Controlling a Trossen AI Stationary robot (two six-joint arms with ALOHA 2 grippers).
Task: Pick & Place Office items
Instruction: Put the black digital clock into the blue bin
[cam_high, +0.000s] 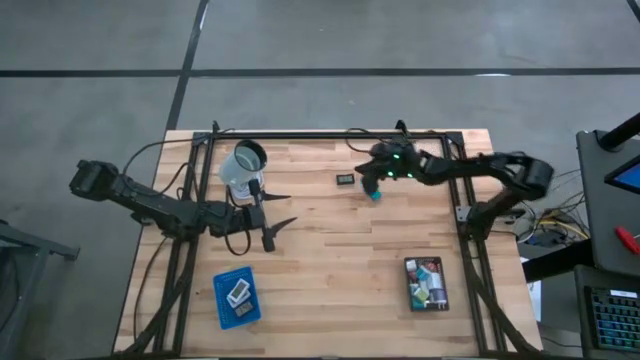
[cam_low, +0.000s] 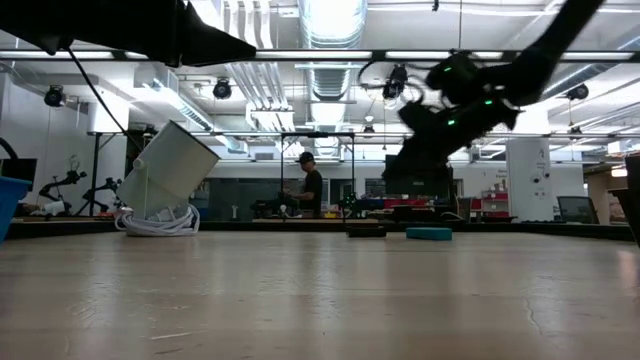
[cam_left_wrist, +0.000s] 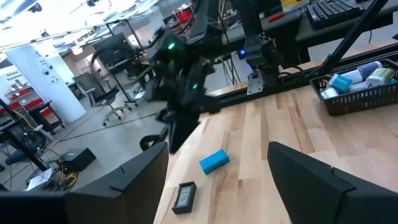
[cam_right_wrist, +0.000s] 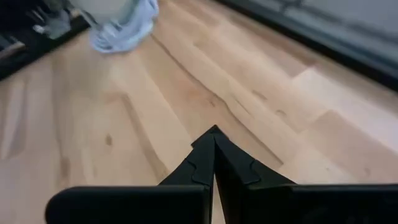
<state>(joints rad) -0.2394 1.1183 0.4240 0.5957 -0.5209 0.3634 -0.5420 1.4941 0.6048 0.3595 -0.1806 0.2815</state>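
A teal block (cam_high: 375, 195) and a flat dark rectangle (cam_high: 346, 179) lie on the wooden table's far middle; both also show in the left wrist view, the teal block (cam_left_wrist: 214, 161) beside the dark rectangle (cam_left_wrist: 185, 196). My right gripper (cam_high: 369, 186) hangs just above and beside the teal block (cam_low: 428, 234), fingers shut (cam_right_wrist: 213, 138), slanting down, holding nothing. My left gripper (cam_high: 285, 210) stands open over the table's left middle, level, pointing toward the block, with nothing between its fingers.
A whitish lamp-like cylinder (cam_high: 243, 165) leans tilted at the far left, beside my left gripper. A blue tray (cam_high: 237, 297) with small items sits near left. A black tray (cam_high: 426, 283) holding several items sits near right. Bare wood lies between them. A person (cam_low: 312, 188) stands far behind the table.
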